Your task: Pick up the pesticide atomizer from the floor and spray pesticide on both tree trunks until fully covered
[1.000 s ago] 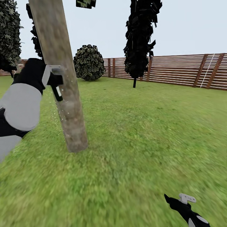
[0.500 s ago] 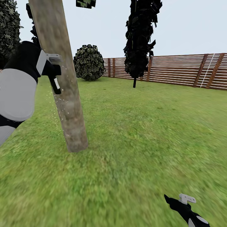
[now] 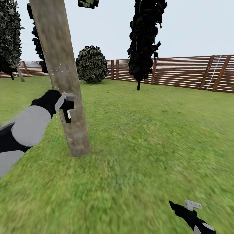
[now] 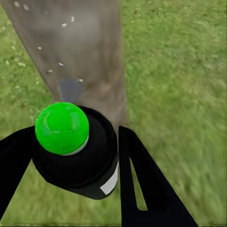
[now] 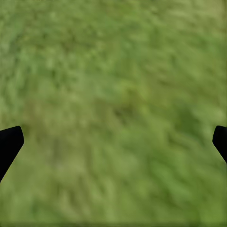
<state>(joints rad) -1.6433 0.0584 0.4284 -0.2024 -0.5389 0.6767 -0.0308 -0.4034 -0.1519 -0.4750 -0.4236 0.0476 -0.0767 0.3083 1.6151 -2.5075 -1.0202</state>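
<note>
Ground surface: green grass lawn (image 3: 146,136). Perimeter: brown horizontal-slat wooden fence (image 3: 188,73) along the far side. In front of the fence: a dark narrow conifer (image 3: 144,39) and a rounded bush (image 3: 92,64). Sky: pale grey, even light.

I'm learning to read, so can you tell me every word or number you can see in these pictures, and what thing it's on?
There are no words or numbers to read here.
The pesticide atomizer held in the left gripper has a small white patch low on its side: blank, no letters show.
The tree trunk, the grass and the wooden fence: no signs or writing.
</note>
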